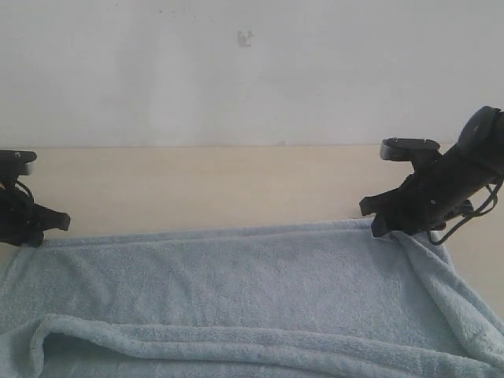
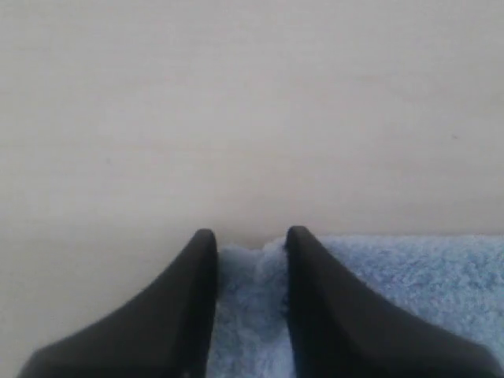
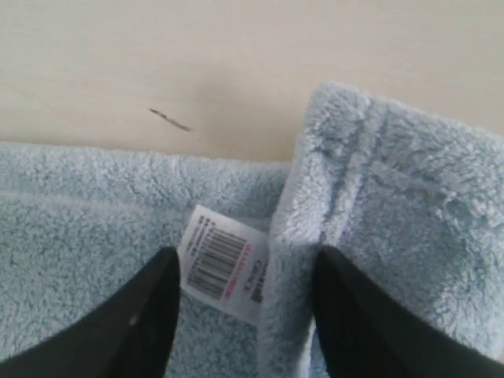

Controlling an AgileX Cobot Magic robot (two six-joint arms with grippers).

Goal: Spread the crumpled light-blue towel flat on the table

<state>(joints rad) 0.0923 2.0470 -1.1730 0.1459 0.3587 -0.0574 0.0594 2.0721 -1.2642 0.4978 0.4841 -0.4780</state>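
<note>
The light-blue towel [image 1: 236,268] lies mostly flat on the beige table [image 1: 197,185], its far hem running straight between my two grippers. Its near edge is rolled over in a long fold [image 1: 197,339]. At the far left corner my left gripper [image 1: 38,236] [image 2: 248,236] is closing on a bunched bit of the towel [image 2: 252,299]. At the far right corner my right gripper [image 1: 379,227] [image 3: 246,256] stands half open over the towel [image 3: 79,236]. The white barcode tag [image 3: 224,264] and a doubled-over corner flap [image 3: 394,205] lie between and beside its fingers.
Bare tabletop stretches beyond the towel's far hem to a plain white wall [image 1: 236,71]. A small dark scratch [image 3: 169,120] marks the table near the right corner. The towel's right side [image 1: 465,299] drapes toward the near right.
</note>
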